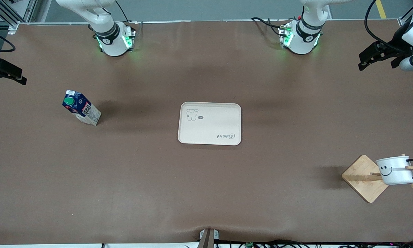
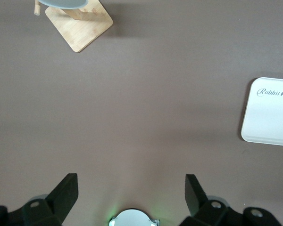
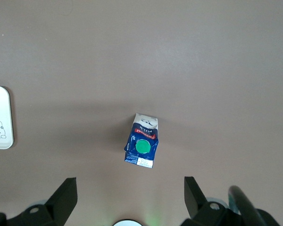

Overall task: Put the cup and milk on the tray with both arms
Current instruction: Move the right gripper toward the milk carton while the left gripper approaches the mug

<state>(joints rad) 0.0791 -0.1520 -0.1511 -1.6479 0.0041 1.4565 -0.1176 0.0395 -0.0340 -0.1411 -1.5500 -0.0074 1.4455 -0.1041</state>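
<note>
A: Any writing to read out there?

B: One word, clear as day: "Rabbit" in script on the cream tray (image 1: 210,123), in the corner nearer the front camera, toward the left arm's end. In the front view it reads upside down; the left wrist view shows it upright.

A: And the milk (image 1: 81,107)?

B: Print on its white lower part, but I can't make out the words.
</note>
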